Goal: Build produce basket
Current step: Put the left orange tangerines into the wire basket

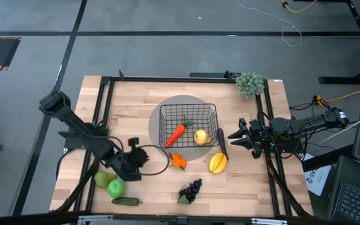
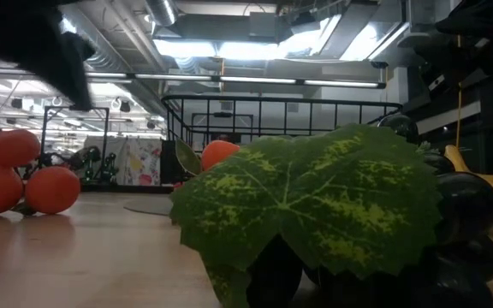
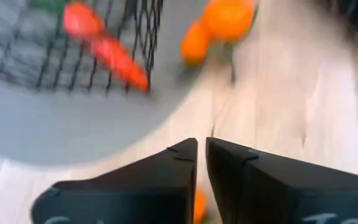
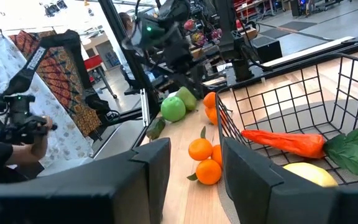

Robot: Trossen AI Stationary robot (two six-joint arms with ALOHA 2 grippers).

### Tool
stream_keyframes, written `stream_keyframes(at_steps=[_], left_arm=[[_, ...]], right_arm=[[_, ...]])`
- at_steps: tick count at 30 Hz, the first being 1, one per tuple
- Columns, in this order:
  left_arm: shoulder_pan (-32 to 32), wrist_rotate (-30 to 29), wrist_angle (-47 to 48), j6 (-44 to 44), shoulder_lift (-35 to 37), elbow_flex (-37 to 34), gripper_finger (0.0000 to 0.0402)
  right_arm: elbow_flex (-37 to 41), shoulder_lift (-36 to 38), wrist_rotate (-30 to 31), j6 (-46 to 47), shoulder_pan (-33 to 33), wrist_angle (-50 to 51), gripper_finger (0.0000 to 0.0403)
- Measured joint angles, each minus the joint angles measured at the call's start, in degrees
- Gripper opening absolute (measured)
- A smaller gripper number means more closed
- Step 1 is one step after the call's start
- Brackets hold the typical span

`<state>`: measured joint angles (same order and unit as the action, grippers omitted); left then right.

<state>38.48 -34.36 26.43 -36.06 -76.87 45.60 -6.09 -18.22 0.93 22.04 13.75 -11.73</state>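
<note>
The black wire basket (image 1: 188,107) (image 4: 303,93) stands on a grey disc and holds the orange carrot (image 1: 176,134) (image 4: 284,142) and a yellow fruit (image 1: 200,137). Outside it, on the table, lie oranges (image 1: 178,160) (image 3: 222,22), an eggplant (image 1: 221,142), another yellow fruit (image 1: 217,162), grapes (image 1: 191,190) (image 2: 456,214), an apple (image 1: 115,187), a pear (image 1: 103,179) and a cucumber (image 1: 125,201). My left gripper (image 1: 144,156) (image 3: 201,152) hovers left of the oranges, its fingertips a slit apart. My right gripper (image 1: 239,134) (image 4: 194,180) waits open at the basket's right. My left gripper has nothing between its fingertips. An orange bit (image 3: 197,206) shows low in the slit between its fingers. I cannot tell whether it touches that or whether it lies on the table below.
A pale green bushy cluster (image 1: 250,83) sits at the far right corner. The grey disc (image 1: 155,125) lies under the basket. Black frame rails (image 1: 105,112) run along the table's sides. Bare wood shows at the table's far left and near right.
</note>
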Motion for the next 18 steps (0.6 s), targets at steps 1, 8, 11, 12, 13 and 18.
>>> stream_keyframes(at_steps=[1,8,11,12,13,18], left_arm=[[0.02,0.69,2.52,-1.16,0.72,0.03,0.0037],[-0.04,10.26,15.47,-12.44,4.78,0.11,0.0083],[-0.04,18.25,17.0,-15.86,6.25,0.11,0.0097],[-0.04,21.14,16.94,-16.6,6.66,0.13,0.01],[-0.04,23.57,17.01,-17.46,6.78,0.15,0.0102],[-0.01,30.54,17.76,-18.03,6.81,0.15,0.0105]], right_arm=[[0.01,-0.02,0.0,0.0,-0.01,0.0,0.0139],[0.0,0.0,0.0,0.0,0.01,0.0,0.0139],[0.01,0.0,0.0,-0.01,0.0,0.0,0.0139],[0.0,0.0,0.0,-0.01,0.0,0.0,0.0139],[-0.01,0.0,0.0,0.0,0.0,0.0,0.0139],[0.01,-0.02,0.0,-0.02,0.01,0.02,0.0139]])
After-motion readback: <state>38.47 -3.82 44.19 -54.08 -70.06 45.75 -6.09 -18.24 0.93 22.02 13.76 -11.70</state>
